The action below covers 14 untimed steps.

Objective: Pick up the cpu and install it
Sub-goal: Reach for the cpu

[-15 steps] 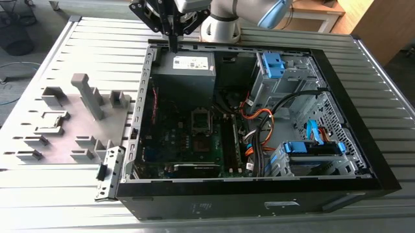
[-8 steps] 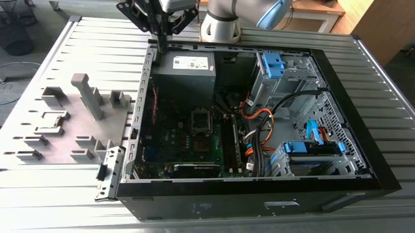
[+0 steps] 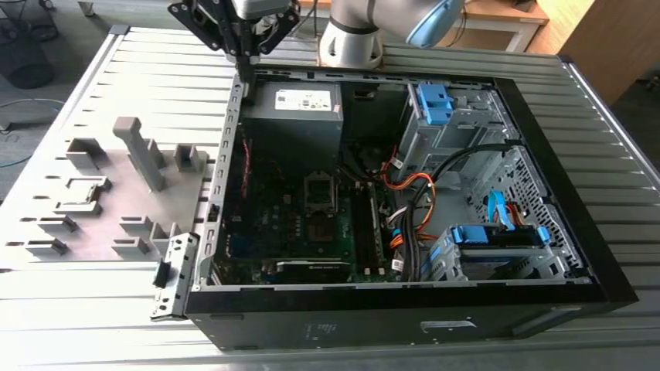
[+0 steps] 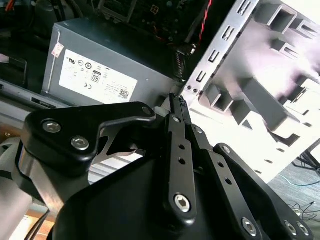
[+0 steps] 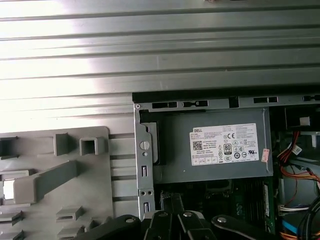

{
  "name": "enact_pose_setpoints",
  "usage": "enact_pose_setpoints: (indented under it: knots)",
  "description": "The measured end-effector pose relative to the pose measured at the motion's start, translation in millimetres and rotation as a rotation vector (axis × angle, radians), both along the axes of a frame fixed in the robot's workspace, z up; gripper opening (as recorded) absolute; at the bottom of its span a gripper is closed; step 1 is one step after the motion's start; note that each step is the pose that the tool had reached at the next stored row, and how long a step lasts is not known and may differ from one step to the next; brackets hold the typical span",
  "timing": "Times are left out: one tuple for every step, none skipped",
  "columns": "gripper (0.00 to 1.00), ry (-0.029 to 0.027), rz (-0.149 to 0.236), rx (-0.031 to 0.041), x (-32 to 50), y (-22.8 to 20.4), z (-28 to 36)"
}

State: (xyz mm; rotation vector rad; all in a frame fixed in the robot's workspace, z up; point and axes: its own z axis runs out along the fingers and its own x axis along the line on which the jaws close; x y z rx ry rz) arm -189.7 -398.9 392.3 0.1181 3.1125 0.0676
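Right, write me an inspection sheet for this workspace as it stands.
Surface: slatted metal table.
Job's things: cpu, likely the pale square seated in a slot of the holder tray, outside the open case.
Clutter: grey blocks on the tray; nothing else seen.
End effector: looks shut, nothing seen in it, over the case's edge near the power supply.
Cables: orange and black bundle inside the case.
Surroundings: wooden furniture beyond the table.
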Motion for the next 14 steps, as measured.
enact_pose_setpoints:
  knots:
    - [0.11, -0.0001, 0.000, 0.0001, -2.1, 0.0, -0.1]
    - [0.11, 0.0000, 0.000, 0.0000, -4.1, 0.0, -0.1]
    - [0.11, 0.0000, 0.000, 0.0000, -6.4, 0.0, -0.1]
    - [0.11, -0.0001, 0.000, 0.0000, -8.4, 0.0, -0.2]
    - [0.11, -0.0001, 0.000, 0.0000, -10.4, 0.0, -0.2]
    - [0.11, 0.0000, 0.000, 0.0000, -12.3, 0.0, -0.2]
    - [0.11, 0.0000, 0.000, -0.0001, -14.2, 0.0, -0.2]
    - [0.11, 0.0001, 0.000, -0.0001, -16.2, 0.0, -0.2]
    - [0.11, 0.0000, 0.000, 0.0000, -18.1, 0.0, -0.3]
    - [0.11, 0.0000, 0.000, 0.0000, -20.2, 0.0, -0.3]
    - [0.11, 0.0000, 0.000, 0.0000, -22.1, 0.0, -0.4]
    - [0.11, -0.0001, 0.000, 0.0000, -24.1, 0.0, -0.5]
    - [0.11, 0.0000, 0.000, 0.0000, -26.1, 0.0, -0.5]
    - [0.11, -0.0001, 0.000, 0.0000, -28.2, 0.0, -0.6]
